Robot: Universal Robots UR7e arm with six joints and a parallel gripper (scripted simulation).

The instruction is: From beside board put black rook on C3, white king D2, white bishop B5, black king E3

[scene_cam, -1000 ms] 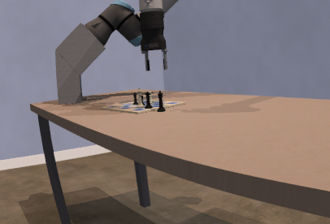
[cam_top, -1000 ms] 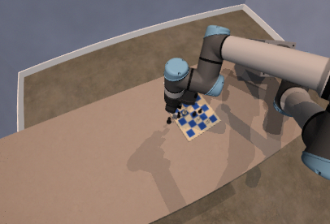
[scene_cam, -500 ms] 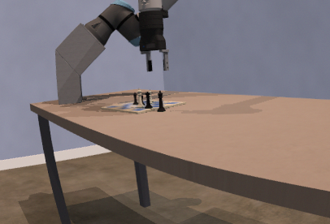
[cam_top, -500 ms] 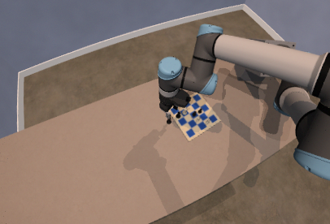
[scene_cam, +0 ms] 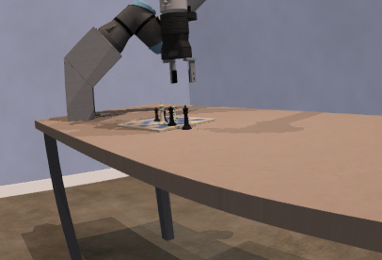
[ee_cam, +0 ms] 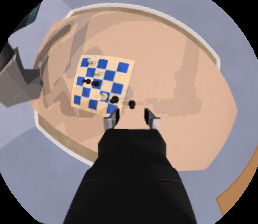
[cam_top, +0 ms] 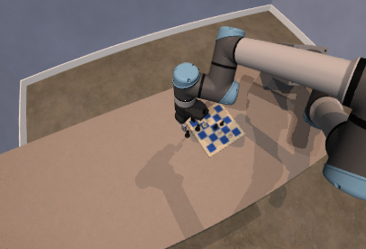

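The blue-and-cream chessboard [cam_top: 216, 129] lies on the table and also shows in the wrist view [ee_cam: 102, 85]. A tall black piece [scene_cam: 186, 118] stands on the table just off the board's edge; it also shows in the top view [cam_top: 187, 133] and the wrist view [ee_cam: 132, 103]. It looks like the black king. My gripper [scene_cam: 183, 76] is open and empty, well above this piece, its fingers showing in the wrist view [ee_cam: 133, 120]. On the board stand some white pieces [scene_cam: 162, 114] and several black pieces [scene_cam: 171, 116], all upright. Which squares they occupy is too small to tell.
The arm's grey base block [scene_cam: 85, 80] stands at the table's far left corner behind the board. The arm's upper links [cam_top: 288, 60] reach over the table's left side. The table's front edge [scene_cam: 212, 188] runs across the foreground.
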